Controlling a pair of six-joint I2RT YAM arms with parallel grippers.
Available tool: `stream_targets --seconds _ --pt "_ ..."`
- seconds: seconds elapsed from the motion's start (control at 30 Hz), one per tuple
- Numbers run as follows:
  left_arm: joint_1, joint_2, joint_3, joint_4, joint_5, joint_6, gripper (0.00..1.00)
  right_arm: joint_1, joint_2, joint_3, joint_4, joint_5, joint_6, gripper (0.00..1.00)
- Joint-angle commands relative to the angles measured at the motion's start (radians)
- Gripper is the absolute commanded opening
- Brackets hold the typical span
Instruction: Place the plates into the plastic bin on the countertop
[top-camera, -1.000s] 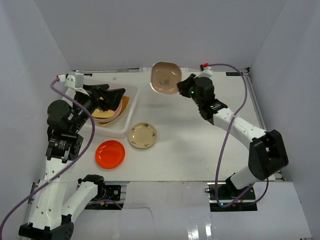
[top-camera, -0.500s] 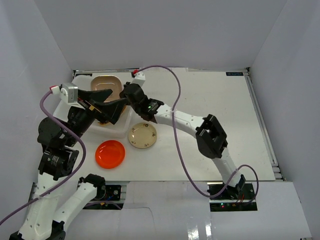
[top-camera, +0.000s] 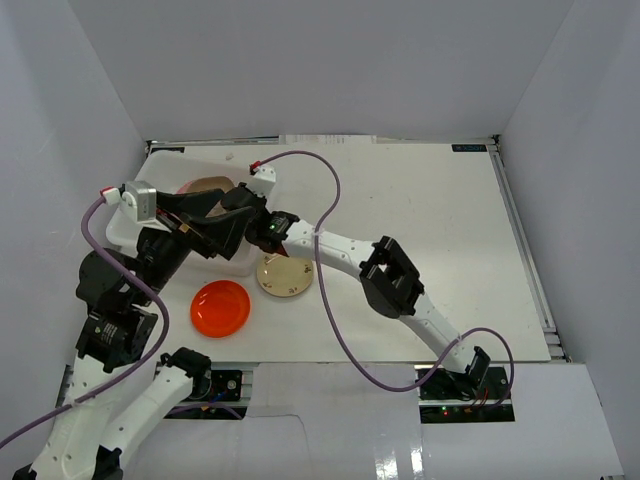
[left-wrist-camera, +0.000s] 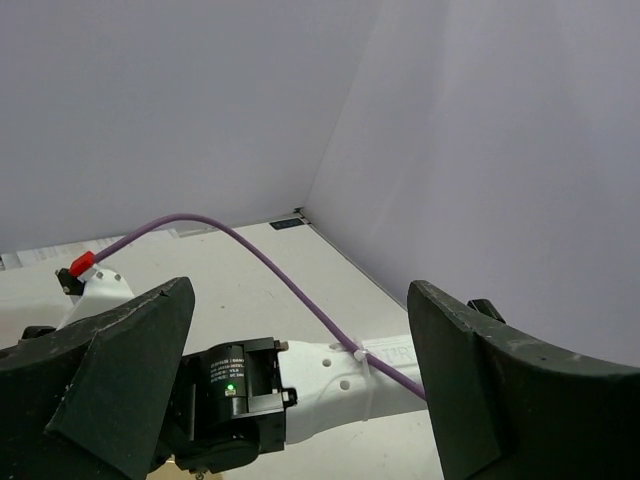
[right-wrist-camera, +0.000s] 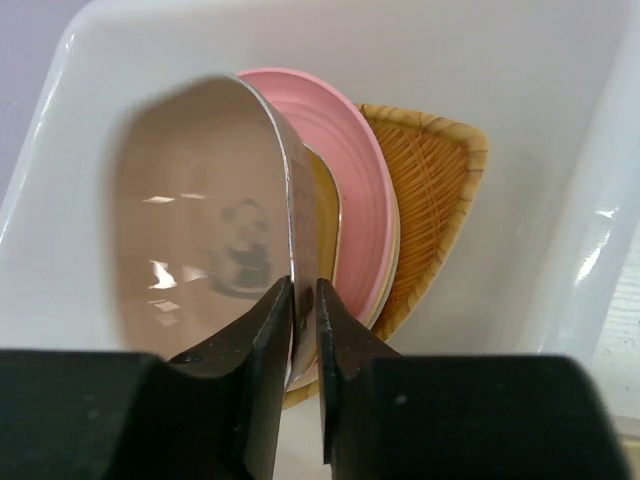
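Note:
My right gripper (right-wrist-camera: 305, 300) is shut on the rim of the brown square plate (right-wrist-camera: 200, 220), which is held tilted over the stack in the plastic bin (right-wrist-camera: 480, 50). Lying beneath it are a pink plate (right-wrist-camera: 350, 170) and a tan woven fan-shaped plate (right-wrist-camera: 430, 190). From above, the right gripper (top-camera: 232, 197) reaches into the bin (top-camera: 118, 232) with the brown plate (top-camera: 207, 185) beyond it. My left gripper (top-camera: 215, 225) hangs open over the bin's near side, empty. On the countertop (top-camera: 420, 230) a cream plate (top-camera: 285, 274) and a red-orange plate (top-camera: 220, 307) lie flat.
In the left wrist view the wide left gripper (left-wrist-camera: 300, 370) frames the right arm's forearm (left-wrist-camera: 340, 385) and its purple cable (left-wrist-camera: 280, 270). Pale grey walls enclose the countertop. The right arm stretches across the cream plate's far edge.
The right arm swung from the back middle to the left and lowered the brown plate into the bin. The left arm shifted slightly, its gripper staying open.

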Motion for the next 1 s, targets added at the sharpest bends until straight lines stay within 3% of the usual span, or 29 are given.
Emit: stream_targets --seconds 0.0,0.07,0.1,0.2,0.27,0.33,0.47,0.53,0.57,0.7,0.8,0.97 --pt "-0.012 -0.005 -0.015 -0.012 -0.034 0.020 0.98 0.017 0.006 0.079 0.037 0.081 0.042 0.23" --pt "-0.010 -0.009 -0.016 -0.016 -0.041 0.023 0.98 0.020 0.012 0.073 0.037 0.078 0.050 0.35" --pt "-0.012 -0.009 -0.016 -0.019 -0.043 0.025 0.98 0.020 0.014 0.070 0.048 0.074 0.051 0.48" --pt "-0.012 -0.011 -0.016 -0.027 -0.053 0.028 0.98 0.027 0.011 0.060 0.069 0.060 0.031 0.66" --pt "-0.012 -0.012 -0.009 -0.036 -0.060 0.031 0.98 0.028 -0.018 0.022 0.101 0.044 -0.008 0.71" --pt "-0.012 -0.015 -0.001 -0.045 -0.076 0.043 0.98 0.028 -0.093 -0.051 0.245 0.003 -0.067 0.73" --pt "-0.012 -0.017 0.034 -0.079 -0.124 0.088 0.98 0.037 -0.262 -0.248 0.336 -0.098 -0.226 0.73" --pt "-0.015 -0.029 0.033 -0.097 -0.155 0.115 0.98 0.056 -0.424 -0.474 0.392 -0.104 -0.285 0.71" --pt "-0.021 -0.037 0.007 -0.100 -0.170 0.121 0.98 0.066 -0.545 -0.672 0.429 -0.118 -0.288 0.69" --pt "-0.024 -0.083 -0.081 -0.105 -0.202 0.122 0.98 0.106 -0.779 -1.070 0.583 -0.187 -0.242 0.61" --pt "-0.027 -0.104 -0.127 -0.102 -0.195 0.111 0.98 0.146 -0.824 -1.180 0.609 -0.268 -0.184 0.56" --pt "-0.025 -0.129 -0.202 -0.085 -0.245 0.120 0.98 0.189 -0.723 -1.251 0.650 -0.365 -0.055 0.60"
